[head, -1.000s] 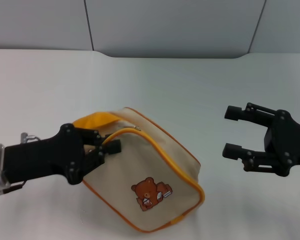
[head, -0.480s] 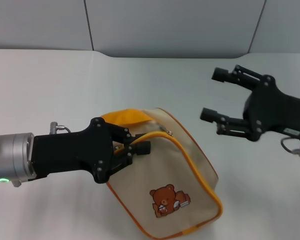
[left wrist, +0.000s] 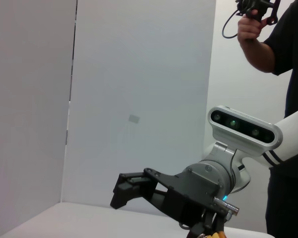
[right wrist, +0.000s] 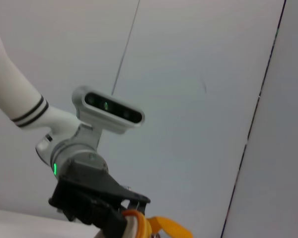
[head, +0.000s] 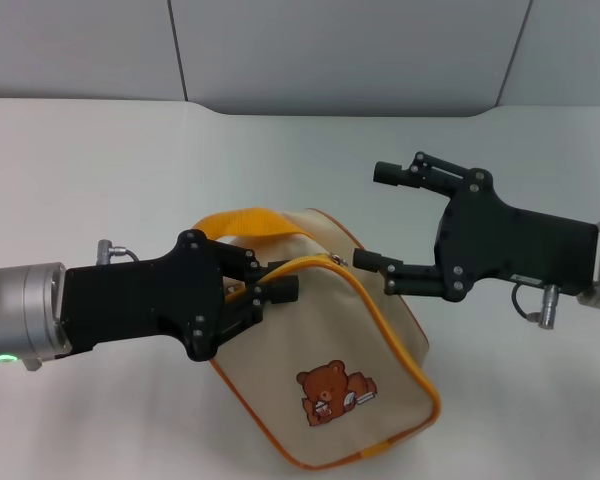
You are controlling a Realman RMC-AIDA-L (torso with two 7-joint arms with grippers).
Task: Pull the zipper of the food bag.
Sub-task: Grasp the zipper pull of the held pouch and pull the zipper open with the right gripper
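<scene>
The food bag [head: 330, 380] lies tilted on the white counter [head: 100, 170], its rim end raised in the grip of the left end effector [head: 265, 290], which is clamped on the bag's edge beside the zip line. It is a boxy pouch of soft beige canvas with orange piping, a wide orange strap [head: 245, 222] arching behind the clamped corner, and a small brown bear print [head: 332, 392] on its face.

The right end effector [head: 375, 215] hangs just beside the bag's upper corner with its fingers spread wide, one of them near the zipper [head: 315, 264]. The step in hand looks to be catching the tiny silvery pull [head: 337, 261], which sits at the top of the orange-edged line. Doing it well likely means closing on the pull alone, not on canvas or piping, then drawing along the curve of the zip while the left holds the rim taut, since slack cloth would bunch and jam the slider.
</scene>
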